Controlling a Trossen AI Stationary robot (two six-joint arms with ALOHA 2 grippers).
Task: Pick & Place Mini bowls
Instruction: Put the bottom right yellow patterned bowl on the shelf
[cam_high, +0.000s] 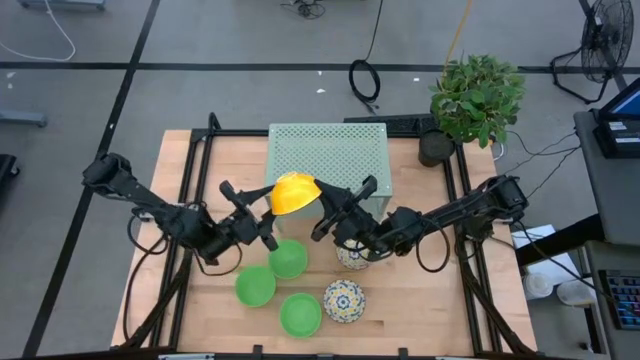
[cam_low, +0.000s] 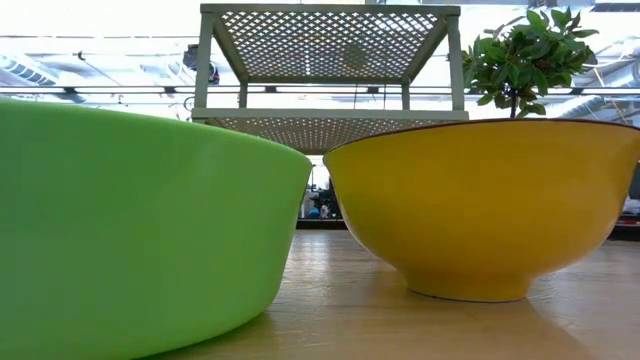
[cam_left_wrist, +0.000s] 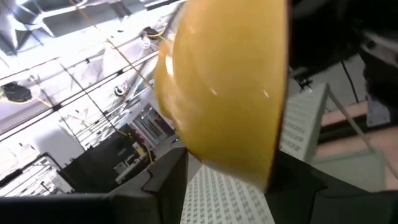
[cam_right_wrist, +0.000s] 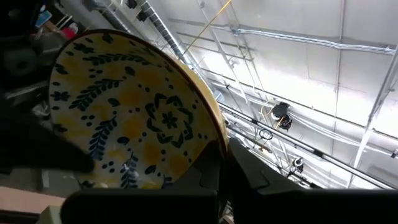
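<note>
High view has your left gripper (cam_high: 268, 208) part open at the round yellow-backed floral bowl (cam_high: 295, 192), right gripper's (cam_high: 335, 215) state unclear, perforated pale green stand (cam_high: 328, 152) just behind.

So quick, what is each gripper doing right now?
Left gripper: part open at the tilted yellow bowl.
Right gripper: gripping the same bowl's opposite rim.

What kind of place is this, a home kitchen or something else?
Probably a lab or workshop, not a kitchen: bare ceiling pipes, cables on a taped concrete floor, and a floor fan near the table.
</note>
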